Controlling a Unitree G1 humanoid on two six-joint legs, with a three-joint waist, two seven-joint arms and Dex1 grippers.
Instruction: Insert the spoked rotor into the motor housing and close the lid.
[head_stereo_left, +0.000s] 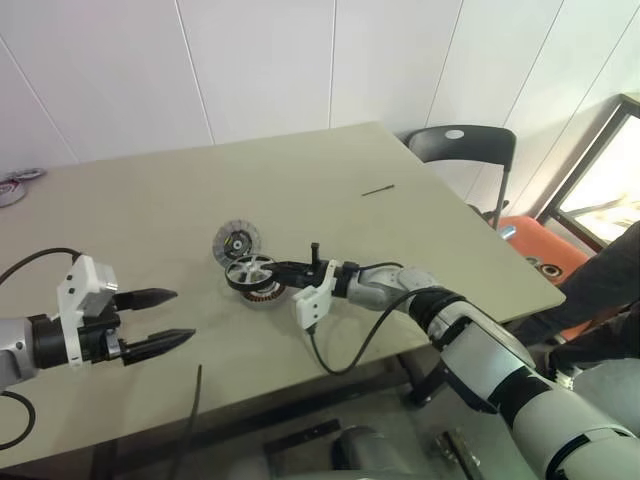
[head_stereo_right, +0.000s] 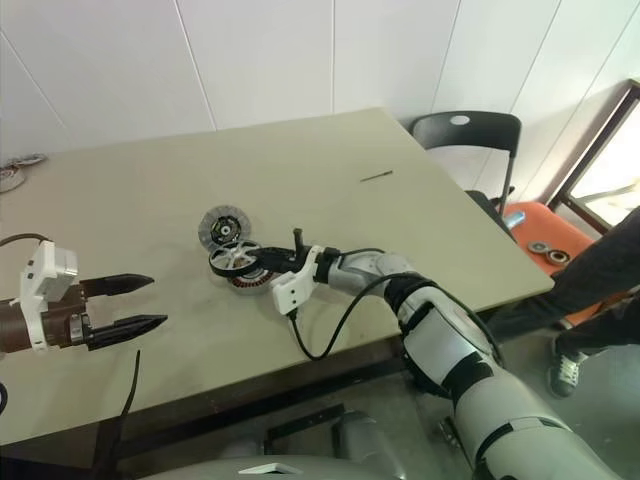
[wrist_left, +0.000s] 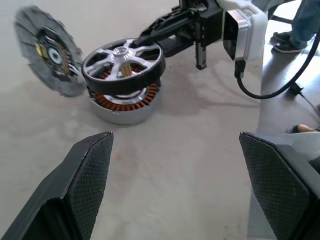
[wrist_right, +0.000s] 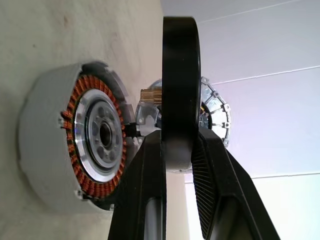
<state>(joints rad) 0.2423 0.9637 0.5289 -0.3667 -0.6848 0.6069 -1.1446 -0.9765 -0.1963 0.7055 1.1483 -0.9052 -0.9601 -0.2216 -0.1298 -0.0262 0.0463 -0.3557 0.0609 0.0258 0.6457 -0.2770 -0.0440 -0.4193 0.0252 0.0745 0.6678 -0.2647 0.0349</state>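
My right gripper (head_stereo_left: 272, 270) is shut on the dark rim of the spoked rotor (head_stereo_left: 250, 270), reaching in level from the right. The rotor hangs flat just above the motor housing (head_stereo_left: 265, 296), slightly off to one side of it; the copper windings (wrist_right: 80, 145) and dark centre show below it. The lid (head_stereo_left: 236, 240), a flat grey disc, stands tilted up at the housing's back edge. My left gripper (head_stereo_left: 183, 315) stands open with nothing between its fingers, well to the left, near the table's front edge, pointing toward the housing (wrist_left: 120, 107).
A thin dark rod (head_stereo_left: 378, 189) lies farther back on the table (head_stereo_left: 420, 230). A black chair (head_stereo_left: 465, 150) stands at the table's right corner, with an orange stool (head_stereo_left: 540, 250) and a person's legs (head_stereo_left: 600, 290) beyond. Round parts (head_stereo_left: 15, 185) lie at the far left.
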